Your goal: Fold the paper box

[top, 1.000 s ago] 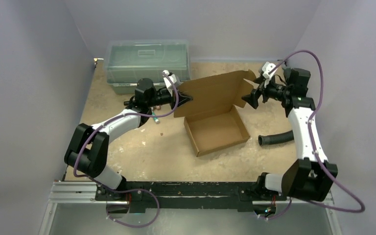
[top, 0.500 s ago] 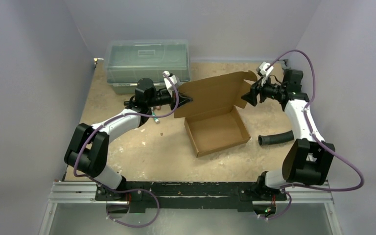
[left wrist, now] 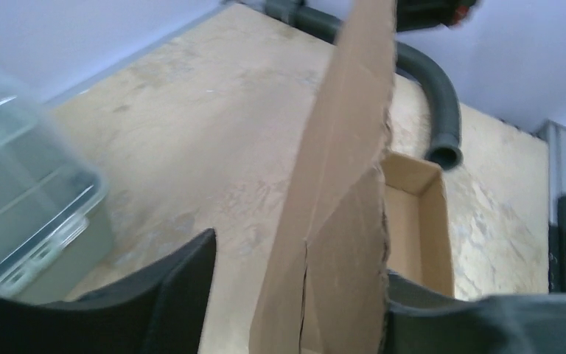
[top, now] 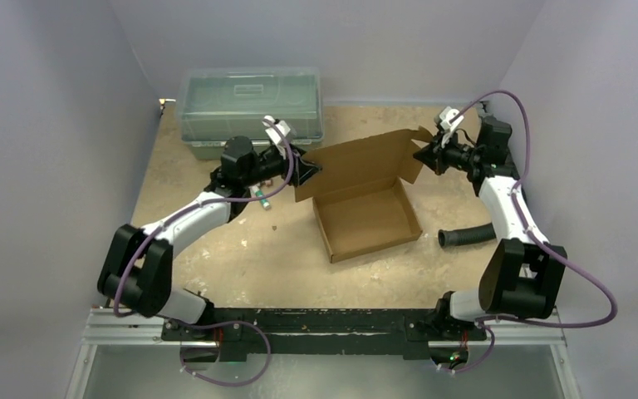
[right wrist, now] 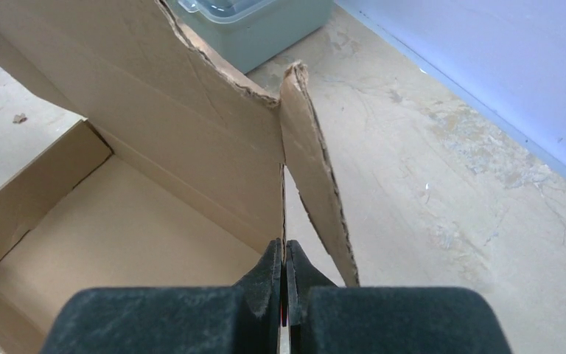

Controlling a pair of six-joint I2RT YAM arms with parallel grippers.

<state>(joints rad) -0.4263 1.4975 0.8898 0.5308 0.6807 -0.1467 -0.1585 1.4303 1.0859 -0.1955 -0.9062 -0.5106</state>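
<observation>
The paper box (top: 368, 219) is brown cardboard, lying mid-table with its shallow tray open and its lid (top: 357, 160) standing upright behind the tray. My left gripper (top: 305, 170) is open at the lid's left edge. In the left wrist view that edge (left wrist: 339, 214) rises between the spread fingers (left wrist: 166, 291), leaning against the right one with a gap on the left. My right gripper (top: 422, 155) is shut on the lid's right edge. The right wrist view shows the pads (right wrist: 269, 269) pinching the thin cardboard (right wrist: 191, 96), with a small side flap (right wrist: 313, 169) bent outward beside them.
A clear greenish lidded bin (top: 249, 106) stands at the back left, close behind my left wrist. A black corrugated hose (top: 468, 235) lies on the table right of the box. Purple walls close in both sides and the back.
My left gripper has let go of the lid's left edge and opened, drawing back a little. My right gripper moved onto the lid's right edge and shut on it.
</observation>
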